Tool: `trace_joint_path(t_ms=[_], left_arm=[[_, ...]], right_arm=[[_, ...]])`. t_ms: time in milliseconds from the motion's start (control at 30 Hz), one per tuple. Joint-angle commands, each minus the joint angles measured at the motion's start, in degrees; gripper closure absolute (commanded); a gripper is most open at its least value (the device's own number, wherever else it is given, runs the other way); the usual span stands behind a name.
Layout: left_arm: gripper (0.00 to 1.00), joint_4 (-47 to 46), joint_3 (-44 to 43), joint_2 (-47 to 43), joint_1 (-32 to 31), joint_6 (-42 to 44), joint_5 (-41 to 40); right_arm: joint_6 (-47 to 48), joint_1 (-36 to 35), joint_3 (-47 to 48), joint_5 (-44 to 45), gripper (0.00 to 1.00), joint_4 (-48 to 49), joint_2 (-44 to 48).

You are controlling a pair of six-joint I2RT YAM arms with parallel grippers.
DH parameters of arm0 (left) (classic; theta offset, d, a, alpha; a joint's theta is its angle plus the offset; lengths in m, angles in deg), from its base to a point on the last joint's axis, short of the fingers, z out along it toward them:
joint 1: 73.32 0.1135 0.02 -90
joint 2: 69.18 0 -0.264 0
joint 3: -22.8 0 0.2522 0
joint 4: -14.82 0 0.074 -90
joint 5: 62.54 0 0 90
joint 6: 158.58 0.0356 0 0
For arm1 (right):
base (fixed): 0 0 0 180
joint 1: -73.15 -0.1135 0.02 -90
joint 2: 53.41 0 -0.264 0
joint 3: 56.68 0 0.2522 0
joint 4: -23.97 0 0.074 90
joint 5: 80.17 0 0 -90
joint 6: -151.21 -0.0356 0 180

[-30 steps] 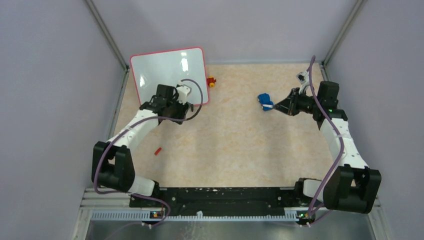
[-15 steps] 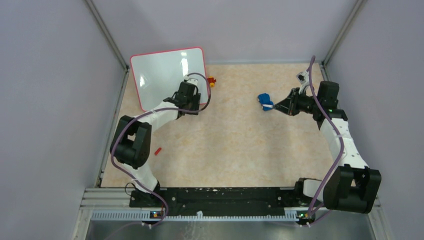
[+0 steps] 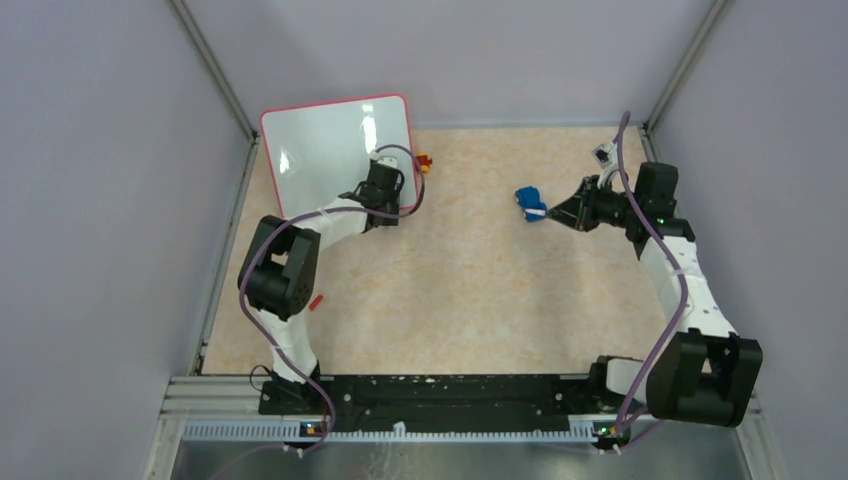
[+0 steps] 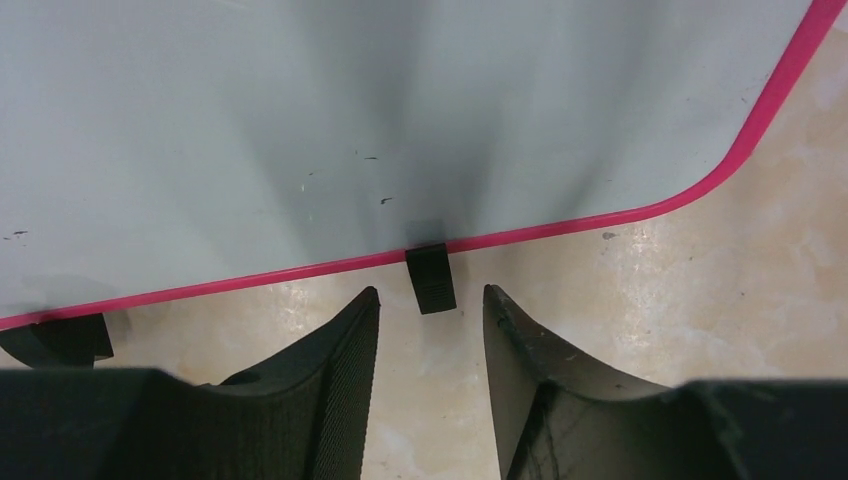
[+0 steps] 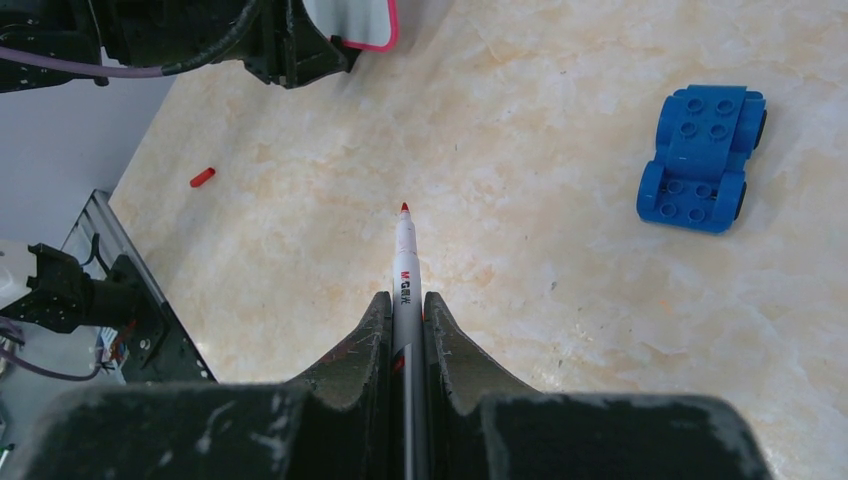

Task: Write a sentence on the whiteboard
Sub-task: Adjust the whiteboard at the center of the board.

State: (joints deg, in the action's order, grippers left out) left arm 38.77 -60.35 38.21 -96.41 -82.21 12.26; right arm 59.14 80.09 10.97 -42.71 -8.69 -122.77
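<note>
The whiteboard (image 3: 325,150) lies at the far left, glossy white with a pink-red rim, and shows no lettering, only tiny specks. The sentence is not to be seen. In the left wrist view the board (image 4: 300,120) fills the top, with one black clip (image 4: 431,278) on its near rim and a second clip (image 4: 60,338) at the left. My left gripper (image 3: 385,200) is open and empty, its jaws (image 4: 430,300) just short of the first clip. My right gripper (image 3: 565,213) is shut on a white marker (image 5: 404,262) with a bare red tip, held above the table.
A blue toy car (image 3: 528,200) sits to the right of the marker tip in the right wrist view (image 5: 702,157). A small red cap (image 3: 316,301) lies at the near left. A yellow-red toy (image 3: 424,162) lies by the board's right edge. Walls stand close on both sides.
My left gripper has moved right along the board's near edge, from over the board to its right-hand clip, and the arm's elbow has swung in. The right arm and marker have not moved.
</note>
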Motion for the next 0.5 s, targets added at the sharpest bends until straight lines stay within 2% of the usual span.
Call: trace_joint_path(t_ms=[0,167,400,467], left_arm=[[0.55,-2.7,-2.8,1.5,-1.5,-2.0,-0.9],[0.73,-2.8,-3.7,2.6,-3.2,-4.1,0.3],[0.89,-0.5,-6.0,3.9,-8.0,-7.4,0.5],[0.90,0.1,-6.7,4.1,-10.0,-8.3,-0.5]], right_arm=[[1.2,0.6,-0.1,-1.4,1.00,1.7,0.9],[1.2,0.6,0.1,-1.5,1.00,1.6,0.9],[1.2,0.6,0.1,-1.7,1.00,1.6,1.1],[1.1,0.6,0.0,-1.6,1.00,1.6,1.0]])
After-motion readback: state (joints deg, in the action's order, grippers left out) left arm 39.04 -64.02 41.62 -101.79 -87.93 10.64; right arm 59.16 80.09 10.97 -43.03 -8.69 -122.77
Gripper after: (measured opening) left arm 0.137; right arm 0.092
